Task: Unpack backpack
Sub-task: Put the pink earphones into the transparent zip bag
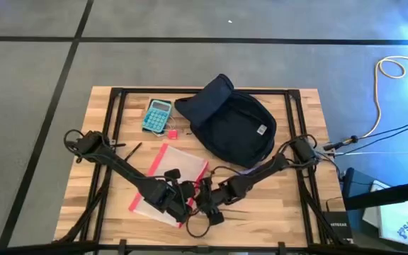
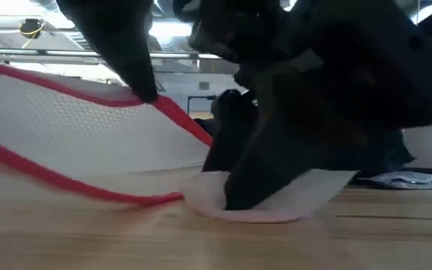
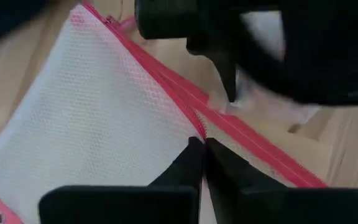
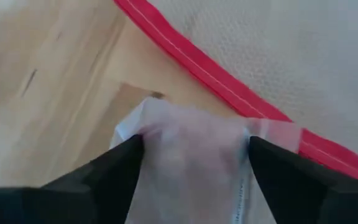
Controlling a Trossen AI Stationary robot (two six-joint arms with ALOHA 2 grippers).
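Note:
The dark navy backpack (image 1: 229, 120) lies on the table's far middle; no gripper touches it. A clear mesh pouch with a red edge (image 1: 167, 178) lies at the near middle. My left gripper (image 3: 202, 152) is shut on its red zip edge. Right beside it, my right gripper (image 4: 194, 155) has a thin, translucent white packet (image 4: 191, 143) between its fingers, just outside the pouch's red edge (image 4: 229, 93). In the low view the packet (image 2: 306, 191) shows under the dark gripper. My left gripper pinches the pouch's red zip edge (image 3: 194, 121) between its two fingers, coming from above. That edge (image 2: 175, 112) is raised off the table while the pouch's near edge (image 2: 88, 187) stays down. My right gripper holds the white packet by its two opposite sides (image 4: 151, 134), one finger on each, pointing down at a slant. The packet's lower edge (image 2: 261, 216) rests on the table.
A teal calculator (image 1: 157, 115) lies at the far left of the backpack, with a small red thing (image 1: 171, 132) beside it. A dark pen-like thing (image 1: 133, 150) lies left of the pouch. A thin black cable loop (image 1: 197, 227) hangs from my arm near the front edge.

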